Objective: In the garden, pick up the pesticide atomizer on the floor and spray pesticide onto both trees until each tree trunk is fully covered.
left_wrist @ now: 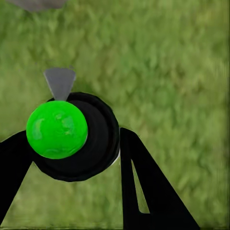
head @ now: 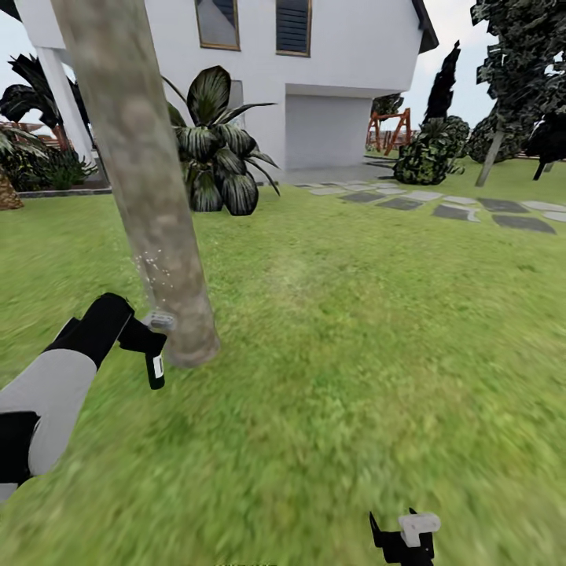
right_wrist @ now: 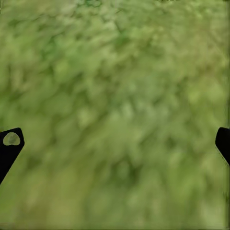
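A home garden. A wide green lawn (head: 354, 338) runs up to a white house (head: 330, 71) with a garage door. Stepping stones (head: 464, 206), shrubs and trees edge it.

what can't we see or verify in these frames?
- Tree trunk: cut off by the head view's top edge; its far side is hidden, so full coverage can't be judged.
- Spray: a few faint specks on the trunk, too small to tell their spread.
- Spray bottle: its label is too small to read in the head view; its top hides its body in the wrist view.
- Right hand: cut off by the bottom edge.
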Controlling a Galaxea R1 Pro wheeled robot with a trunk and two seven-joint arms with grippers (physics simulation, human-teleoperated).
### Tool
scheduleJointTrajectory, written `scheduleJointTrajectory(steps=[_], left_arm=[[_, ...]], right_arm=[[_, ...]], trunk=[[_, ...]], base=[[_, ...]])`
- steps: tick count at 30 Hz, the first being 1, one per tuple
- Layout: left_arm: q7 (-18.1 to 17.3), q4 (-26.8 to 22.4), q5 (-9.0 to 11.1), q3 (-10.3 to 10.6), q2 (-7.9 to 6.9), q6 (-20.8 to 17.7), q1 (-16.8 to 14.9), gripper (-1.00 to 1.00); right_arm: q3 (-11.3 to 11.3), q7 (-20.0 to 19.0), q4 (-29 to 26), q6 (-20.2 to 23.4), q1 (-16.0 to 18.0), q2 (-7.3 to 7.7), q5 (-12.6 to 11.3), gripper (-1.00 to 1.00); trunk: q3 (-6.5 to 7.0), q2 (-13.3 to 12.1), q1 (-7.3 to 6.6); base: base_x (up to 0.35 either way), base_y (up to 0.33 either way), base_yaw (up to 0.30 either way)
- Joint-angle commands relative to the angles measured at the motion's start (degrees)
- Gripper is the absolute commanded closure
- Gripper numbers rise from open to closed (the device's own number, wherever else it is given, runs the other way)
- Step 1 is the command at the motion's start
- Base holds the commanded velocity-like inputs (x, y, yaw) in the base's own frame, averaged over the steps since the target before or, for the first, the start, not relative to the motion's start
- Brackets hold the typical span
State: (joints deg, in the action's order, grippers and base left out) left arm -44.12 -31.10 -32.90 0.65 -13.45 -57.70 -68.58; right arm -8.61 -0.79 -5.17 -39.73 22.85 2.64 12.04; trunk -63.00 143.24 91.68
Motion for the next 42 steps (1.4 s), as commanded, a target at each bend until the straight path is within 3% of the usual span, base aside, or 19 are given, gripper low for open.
scheduleJointTrajectory(steps=[1,5,8,12,25,27,30,34,37,42], left_arm=[[0.0,-0.2,0.1,-0.1,0.00,0.1,0.7,1.00],[1.4,-0.5,0.1,-4.2,0.03,0.5,3.7,1.00],[4.1,-0.6,0.2,-5.7,0.21,1.0,5.3,1.00],[4.8,-0.5,0.3,-6.0,0.74,3.5,7.2,1.00],[5.5,-0.2,0.3,-6.0,0.86,4.0,9.9,1.00],[7.2,0.0,0.5,-6.1,0.88,7.6,11.3,1.00],[9.1,0.2,5.1,-7.3,0.88,11.2,12.7,1.00],[14.6,0.5,8.0,-7.6,0.88,11.7,13.5,1.00],[15.7,0.6,11.1,-7.5,0.87,11.9,14.2,1.00],[16.1,-0.2,11.9,-7.5,0.55,11.9,15.9,1.00]], right_arm=[[0.0,0.0,0.0,0.0,0.0,0.00,0.0,-1.00],[0.0,0.0,0.0,0.0,0.0,-0.07,0.0,-1.00],[0.0,0.0,0.0,0.0,0.0,-0.04,0.0,-1.00],[0.0,0.0,0.0,0.0,0.0,-0.03,0.0,-1.00],[0.0,0.0,0.1,0.0,0.0,0.00,0.0,-1.00],[0.0,0.0,0.1,0.0,0.0,0.00,0.0,-1.00],[0.0,0.0,0.1,0.0,0.0,-0.02,0.0,-1.00],[0.0,0.0,0.1,0.0,0.0,-0.03,0.0,-1.00],[0.0,0.0,0.1,0.0,0.0,-0.03,0.0,-1.00],[0.0,0.0,0.1,0.0,0.0,-0.03,0.0,-1.00]], trunk=[[0.00,0.0,0.00],[0.00,0.0,0.00],[0.00,0.0,0.00],[0.00,0.0,0.00],[0.00,0.0,0.00],[0.00,0.0,0.00],[0.00,0.0,0.00],[0.00,0.0,0.00],[0.00,0.0,0.00],[0.00,0.0,0.00]], base=[[-0.009,-0.276,0.258],[0.050,-0.189,0.255],[0.023,-0.026,0.066],[0.038,-0.003,0.007],[0.318,0.000,0.000],[0.337,0.000,0.000],[0.122,0.000,0.000],[0.010,0.000,0.000],[0.001,0.000,0.000],[0.016,0.000,0.000]])
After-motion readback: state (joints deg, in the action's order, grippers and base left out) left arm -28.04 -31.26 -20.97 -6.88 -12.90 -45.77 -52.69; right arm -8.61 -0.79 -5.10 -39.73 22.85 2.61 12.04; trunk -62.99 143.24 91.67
